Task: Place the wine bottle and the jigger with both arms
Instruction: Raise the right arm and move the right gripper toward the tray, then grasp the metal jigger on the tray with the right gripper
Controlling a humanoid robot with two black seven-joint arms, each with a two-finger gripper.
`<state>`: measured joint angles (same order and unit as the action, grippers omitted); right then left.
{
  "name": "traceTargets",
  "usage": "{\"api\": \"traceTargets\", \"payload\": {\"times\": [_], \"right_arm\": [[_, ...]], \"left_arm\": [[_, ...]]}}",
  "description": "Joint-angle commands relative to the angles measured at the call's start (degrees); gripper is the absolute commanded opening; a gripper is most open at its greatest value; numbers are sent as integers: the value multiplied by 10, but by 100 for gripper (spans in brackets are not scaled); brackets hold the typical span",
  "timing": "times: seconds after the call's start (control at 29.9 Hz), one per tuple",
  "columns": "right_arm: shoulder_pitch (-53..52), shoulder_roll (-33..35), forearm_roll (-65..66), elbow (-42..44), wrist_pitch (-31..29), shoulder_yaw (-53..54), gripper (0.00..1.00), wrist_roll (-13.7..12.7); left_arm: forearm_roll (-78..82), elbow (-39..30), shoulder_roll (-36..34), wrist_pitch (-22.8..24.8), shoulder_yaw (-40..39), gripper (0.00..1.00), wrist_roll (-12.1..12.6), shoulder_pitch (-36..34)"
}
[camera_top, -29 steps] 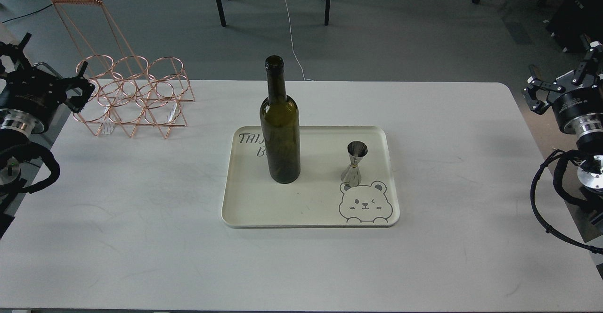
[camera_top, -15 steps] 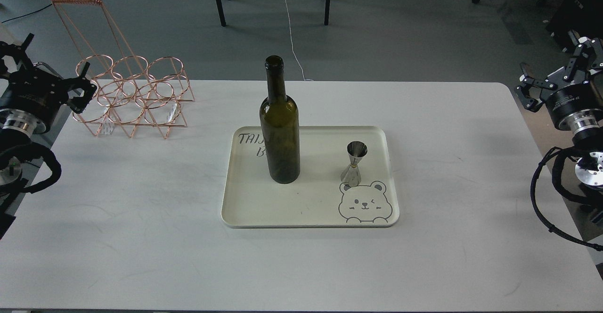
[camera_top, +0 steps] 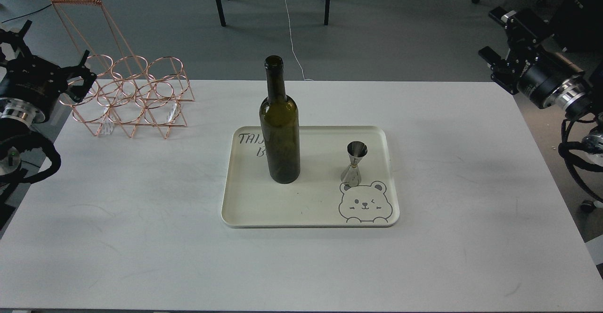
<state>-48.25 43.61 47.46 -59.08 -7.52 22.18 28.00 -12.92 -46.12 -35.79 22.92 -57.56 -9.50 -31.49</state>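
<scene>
**Glass, steel, wire and matt surfaces**

The wine bottle [camera_top: 280, 124] is dark olive-green glass, glossy and smooth, with pale reflections along its shoulder. The jigger [camera_top: 354, 163] is polished silver metal, mirror-bright. Both stand on a cream tray [camera_top: 264, 209] with a smooth, faintly satin finish that looks like plastic, printed with grey line art. The table [camera_top: 141, 237] is matt white, lightly scuffed. Just beside the left gripper [camera_top: 70, 82] is a rack [camera_top: 132, 96] of thin copper-coloured wire, shiny. Both the left gripper and the right gripper [camera_top: 501, 44] look matt black, backed by bright silver metal joint rings [camera_top: 567, 97].
</scene>
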Motion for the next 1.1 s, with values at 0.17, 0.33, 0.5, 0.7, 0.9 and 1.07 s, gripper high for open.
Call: {"api": "traceTargets", "payload": {"times": [0.17, 0.33, 0.5, 0.7, 0.9, 1.07], "right_arm": [[10, 6, 305, -106, 53, -27, 99, 0], [12, 6, 459, -123, 98, -76, 98, 0], [12, 3, 554, -121, 138, -139, 94, 0], [11, -47, 587, -84, 138, -173, 79, 0], [-6, -129, 593, 1, 136, -173, 79, 0], [-16, -187, 593, 51, 137, -182, 78, 0]], "left_arm": [[0, 0, 0, 3, -1, 98, -3, -2], [0, 0, 0, 5, -1, 98, -3, -5], [0, 0, 1, 5, -1, 98, -3, -5], [-1, 0, 3, 1, -3, 98, -4, -6], [-1, 1, 3, 2, -4, 98, -4, -6], [-1, 4, 3, 4, -5, 98, -6, -6]]}}
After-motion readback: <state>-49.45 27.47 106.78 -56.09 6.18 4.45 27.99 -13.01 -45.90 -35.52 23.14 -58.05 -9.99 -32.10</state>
